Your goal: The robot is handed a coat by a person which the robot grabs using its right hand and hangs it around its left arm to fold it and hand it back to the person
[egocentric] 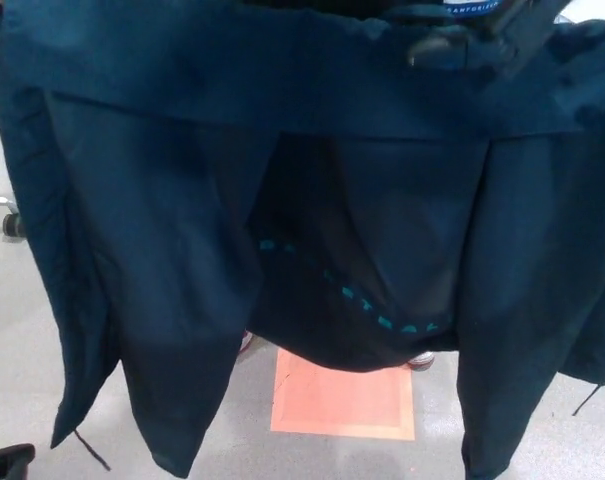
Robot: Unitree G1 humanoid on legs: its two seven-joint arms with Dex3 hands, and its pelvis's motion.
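A dark navy coat (182, 200) is held up spread wide and fills most of the head view, its lining facing me with a row of teal marks (382, 322). Its two sleeves hang down on the left and right. A dark, blurred shape that looks like my right hand (472, 38) lies against the coat's top edge at the upper right; its grip is unclear. A small black part at the bottom left corner is probably my left hand (4, 462), mostly cut off by the frame. The person holding the coat is almost wholly hidden behind it.
The person's shoes (420, 360) show under the coat's hem, on a grey floor. An orange square (342, 402) is marked on the floor below the coat. A chair caster (12, 225) sticks out at the left edge.
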